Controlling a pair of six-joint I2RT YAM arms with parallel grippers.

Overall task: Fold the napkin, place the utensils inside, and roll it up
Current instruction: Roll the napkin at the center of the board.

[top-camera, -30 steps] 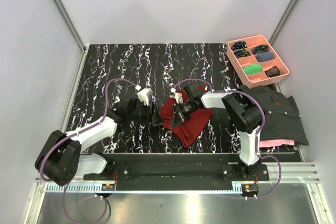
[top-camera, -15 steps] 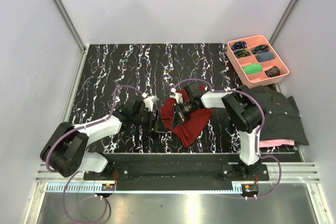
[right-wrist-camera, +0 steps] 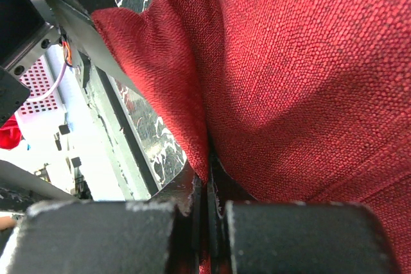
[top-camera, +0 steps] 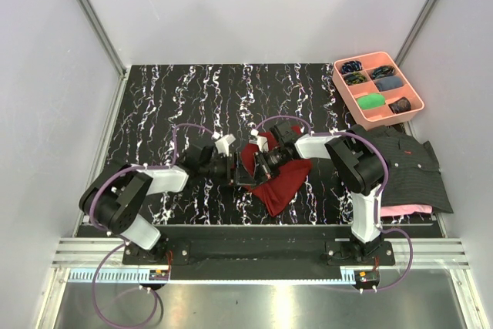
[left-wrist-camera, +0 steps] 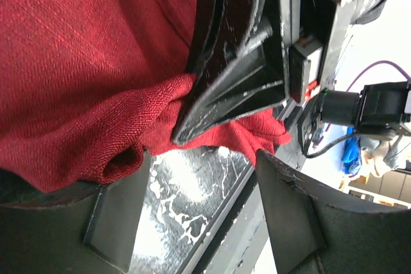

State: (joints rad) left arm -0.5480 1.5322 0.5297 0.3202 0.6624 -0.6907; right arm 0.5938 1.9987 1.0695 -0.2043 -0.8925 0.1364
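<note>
Change: left arm has swung in from left of centre over the last second; left gripper (left-wrist-camera: pixel 204 156) now sits at the left edge of the napkin (top-camera: pixel 286 182), just beside the right gripper (right-wrist-camera: pixel 209 187). Right arm has not moved; napkin heap looks the same shape throughout.

Tool state: left jaws stand wide, nothing between them, table (top-camera: pixel 177 98) surface visible in the gap; right jaws are closed tight, pinching a fold of the napkin, cloth edge trapped in the seam between the pads.

Meaning for task, a judgement: still in the fold stage; right holds one edge up, left is lining up to take a second hold nearby, likely so the cloth can be spread or doubled over. Fold not clean yet; cloth is bunched, not flat. Utensils not visible in any view, possibly under the cloth or the arms, cannot tell; so placing and rolling are not started.

Where: napkin at centre of the top view, slightly right, lower corner pointing to the bottom edge.

Materials and shapes: napkin dark red, coarse open weave, matte, soft; hangs in rounded folds with a rolled hem lip in the left wrist view. Gripper fingers black hard plastic, wedge-shaped, scuffed. Table black with white marble veining, glossy. Upper right: pink tray (top-camera: pixel 366 57), compartmented, small items inside. Right edge: dark striped shirt (top-camera: pixel 408 161) lying on a pink cloth (top-camera: pixel 404 210).
</note>
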